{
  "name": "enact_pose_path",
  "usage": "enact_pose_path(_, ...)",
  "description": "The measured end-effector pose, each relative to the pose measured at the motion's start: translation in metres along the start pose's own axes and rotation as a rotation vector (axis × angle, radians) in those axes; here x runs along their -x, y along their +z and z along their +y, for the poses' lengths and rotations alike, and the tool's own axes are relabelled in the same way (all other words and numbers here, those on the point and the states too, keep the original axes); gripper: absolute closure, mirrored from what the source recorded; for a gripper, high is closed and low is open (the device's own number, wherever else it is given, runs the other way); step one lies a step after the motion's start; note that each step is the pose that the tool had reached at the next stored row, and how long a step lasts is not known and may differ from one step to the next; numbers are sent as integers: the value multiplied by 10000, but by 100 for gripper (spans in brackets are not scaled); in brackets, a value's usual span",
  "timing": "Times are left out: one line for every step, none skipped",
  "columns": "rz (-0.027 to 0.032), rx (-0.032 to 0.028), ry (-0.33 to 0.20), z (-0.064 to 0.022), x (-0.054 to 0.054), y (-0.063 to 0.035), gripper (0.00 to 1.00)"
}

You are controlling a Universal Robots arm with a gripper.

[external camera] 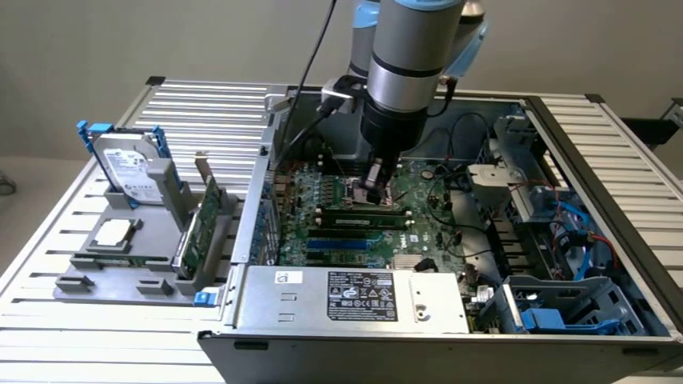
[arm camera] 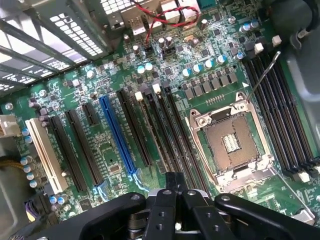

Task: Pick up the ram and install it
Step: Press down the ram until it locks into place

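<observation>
The ram (external camera: 361, 214) is a thin green stick standing on edge in one of the black slots next to the CPU socket (arm camera: 232, 142), inside the open computer case. In the wrist view, the ram (arm camera: 159, 132) runs between dark slots that have white clips at their far end. My gripper (external camera: 375, 194) points straight down over the motherboard, right above the ram's middle. Its black fingers (arm camera: 172, 186) are shut together, with the tips above the ram's top edge. They do not touch it.
A taller green card with a metal bracket (external camera: 203, 224) and a hard drive (external camera: 133, 172) stand in a grey holder at the exterior view's left. The power supply (external camera: 353, 292) fills the case's front. Drive cages and cables (external camera: 565, 232) crowd the exterior view's right. A blue slot (arm camera: 117, 135) lies beside the black ones.
</observation>
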State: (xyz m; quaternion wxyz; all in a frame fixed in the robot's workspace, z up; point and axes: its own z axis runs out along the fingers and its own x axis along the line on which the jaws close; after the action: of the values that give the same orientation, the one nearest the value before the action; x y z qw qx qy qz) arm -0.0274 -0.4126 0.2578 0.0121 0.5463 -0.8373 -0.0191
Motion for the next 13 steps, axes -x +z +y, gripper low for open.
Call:
enact_pose_path(-6,0,154,0,0,0,89)
enact_pose_path(-14,0,310,0,0,0,89)
enact_pose_path(-21,0,464,0,0,0,89)
enact_pose_path(-28,-1,616,0,0,0,89)
enact_pose_path(-35,0,773,0,0,0,89)
enact_pose_path(-42,-1,926,0,0,0,89)
enact_pose_path(-50,-1,1096,0,0,0,89)
enact_pose_path(-57,-1,1250,0,0,0,89)
enact_pose_path(-63,-1,1406,0,0,0,89)
enact_pose_path(-70,-1,1553,0,0,0,89)
enact_pose_path(-77,-1,1704,0,0,0,89)
enact_pose_path(-84,-2,1851,0,0,0,89)
enact_pose_path(-92,-2,2017,0,0,1,89)
